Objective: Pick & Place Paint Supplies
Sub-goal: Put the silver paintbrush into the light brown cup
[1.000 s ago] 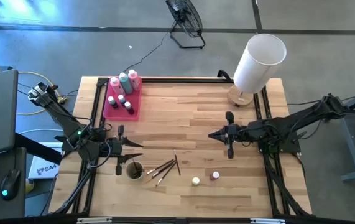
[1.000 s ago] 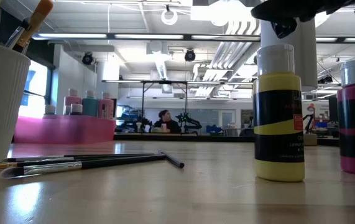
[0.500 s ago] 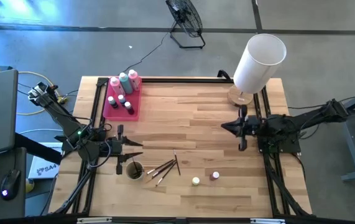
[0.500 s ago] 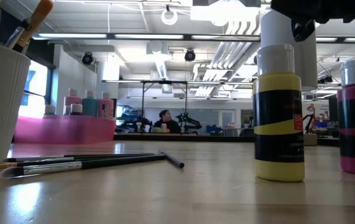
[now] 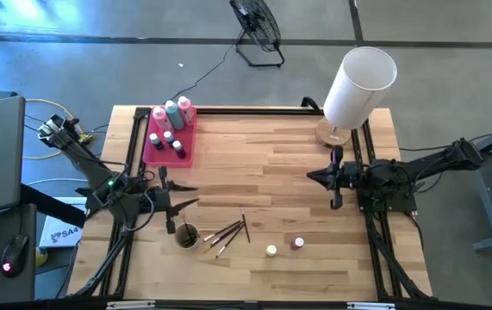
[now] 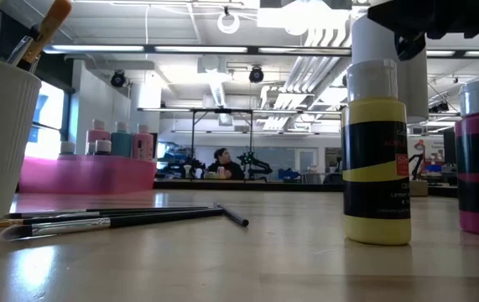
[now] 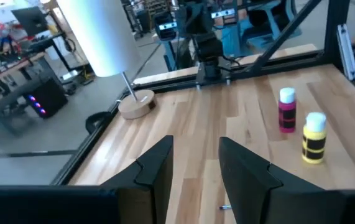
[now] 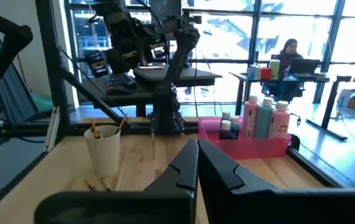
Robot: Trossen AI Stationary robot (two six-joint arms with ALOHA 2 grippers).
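Beside the cup (image 5: 185,235), my left end effector (image 5: 171,208) hovers part-open and empty, brushes (image 5: 227,234) just beyond; my right end effector (image 5: 335,177) is closed, well apart

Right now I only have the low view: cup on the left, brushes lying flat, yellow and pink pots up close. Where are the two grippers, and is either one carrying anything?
Observer: The left gripper hangs just beside the white cup, on the side toward the pink tray. Its fingers are apart with nothing between them.
Operator: And the right one? Is it near my pots?
Observer: No. The right gripper is shut on nothing, over bare wood close to the lamp base. It is well clear of the yellow pot and the pink pot.
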